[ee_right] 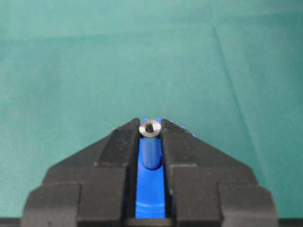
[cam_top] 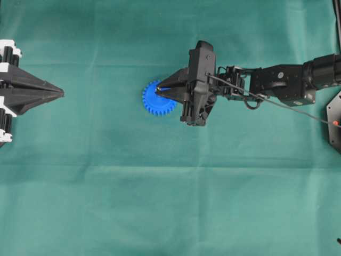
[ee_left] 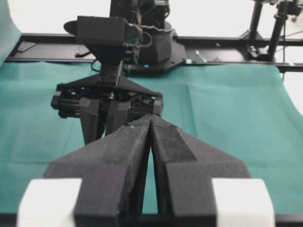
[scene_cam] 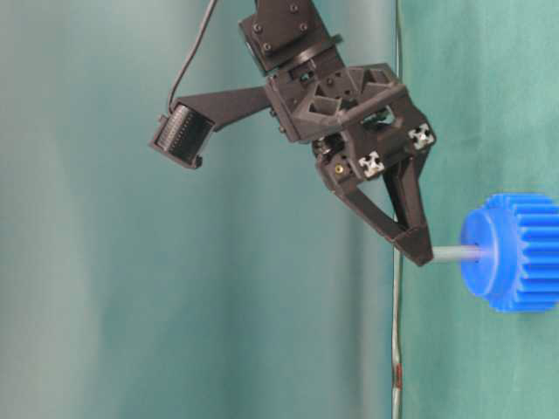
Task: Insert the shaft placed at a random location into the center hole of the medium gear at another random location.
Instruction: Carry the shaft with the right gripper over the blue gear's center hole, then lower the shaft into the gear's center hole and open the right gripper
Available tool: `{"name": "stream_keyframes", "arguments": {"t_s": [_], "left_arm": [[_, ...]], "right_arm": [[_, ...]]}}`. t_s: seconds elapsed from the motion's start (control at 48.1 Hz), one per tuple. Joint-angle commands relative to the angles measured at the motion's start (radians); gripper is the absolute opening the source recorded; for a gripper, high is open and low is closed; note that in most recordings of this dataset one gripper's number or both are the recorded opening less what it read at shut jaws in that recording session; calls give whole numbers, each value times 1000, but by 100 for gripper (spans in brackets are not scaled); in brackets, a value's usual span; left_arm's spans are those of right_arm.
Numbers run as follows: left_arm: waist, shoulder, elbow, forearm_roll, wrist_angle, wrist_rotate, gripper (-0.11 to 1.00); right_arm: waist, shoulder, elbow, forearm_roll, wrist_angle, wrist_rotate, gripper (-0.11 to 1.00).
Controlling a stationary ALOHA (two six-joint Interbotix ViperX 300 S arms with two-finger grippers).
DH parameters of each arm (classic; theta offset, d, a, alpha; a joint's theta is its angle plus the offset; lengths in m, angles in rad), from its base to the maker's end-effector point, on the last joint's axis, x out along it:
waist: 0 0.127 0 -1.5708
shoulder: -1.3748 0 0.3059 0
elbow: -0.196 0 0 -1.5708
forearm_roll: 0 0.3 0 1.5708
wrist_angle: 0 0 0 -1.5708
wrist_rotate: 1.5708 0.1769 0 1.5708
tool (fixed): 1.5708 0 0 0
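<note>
Shaft (scene_cam: 456, 253), pinched by tilted right gripper (scene_cam: 421, 255), apparently enters medium gear (scene_cam: 515, 253).

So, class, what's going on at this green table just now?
The right gripper is shut on a small silver-grey metal shaft, held at its top end. The shaft's other end sits in the hub of the bright blue plastic toothed gear lying on the green cloth. The left gripper is closed and empty, parked at the left edge.
</note>
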Motion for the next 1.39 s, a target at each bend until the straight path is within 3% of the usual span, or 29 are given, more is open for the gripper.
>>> {"name": "stream_keyframes", "arguments": {"t_s": [0.0, 0.395, 0.748, 1.372], "left_arm": [[0, 8, -21, 2, -5, 0, 0], [-2, 8, -23, 2, -5, 0, 0], [-2, 8, -23, 0, -5, 0, 0], [-2, 8, -23, 2, -5, 0, 0]], "right_arm": [[3, -15, -23, 5, -8, -8, 13], [5, -8, -18, 5, -2, -5, 13], [6, 86, -40, 8, -6, -2, 13], [6, 86, -35, 8, 28, -3, 13]]}}
